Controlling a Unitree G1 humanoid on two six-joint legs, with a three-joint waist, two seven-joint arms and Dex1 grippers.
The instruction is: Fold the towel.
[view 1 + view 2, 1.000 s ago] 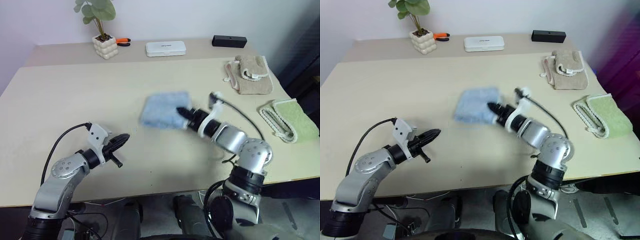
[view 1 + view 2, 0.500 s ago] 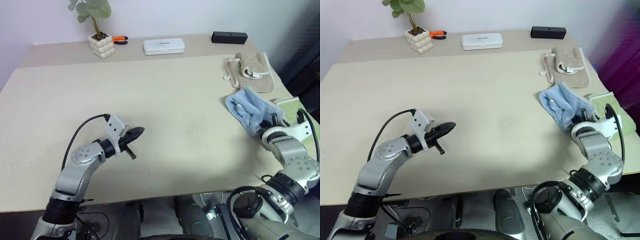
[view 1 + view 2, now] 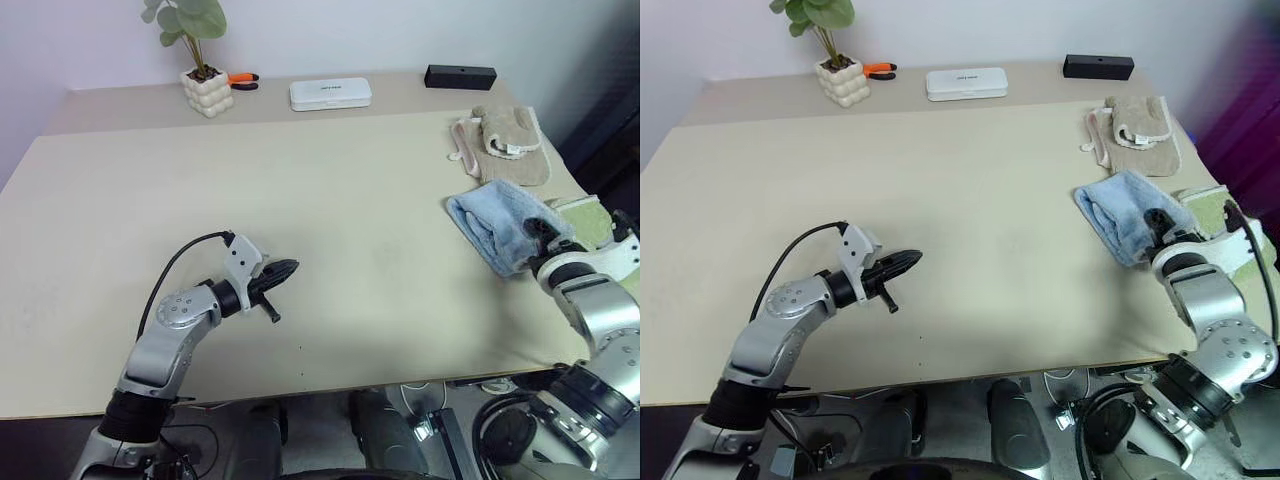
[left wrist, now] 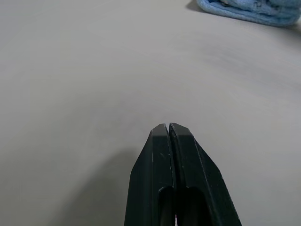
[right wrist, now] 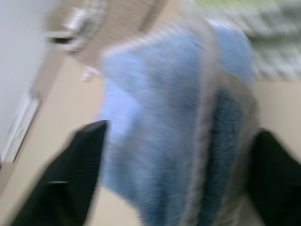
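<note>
A: Head view, item one: towel (image 3: 500, 224), folded bundle by the counter (image 3: 300, 180) right edge, likely set aside as done. Right gripper (image 3: 540, 232)?
B: Right wrist view: spread wide either side of it. Left wrist view: left gripper (image 4: 168, 126) pressed closed, idle mid-counter.

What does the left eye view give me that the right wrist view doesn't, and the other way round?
Left eye view: the left gripper, shut, over the bare table, plus the plant pot, orange pliers, white box and black box along the far edge.
Right wrist view: a close look at the right gripper, its fingers spread wide either side of the folded layers.
Both: the blue towel, with the beige cloth and green cloth beside it.
</note>
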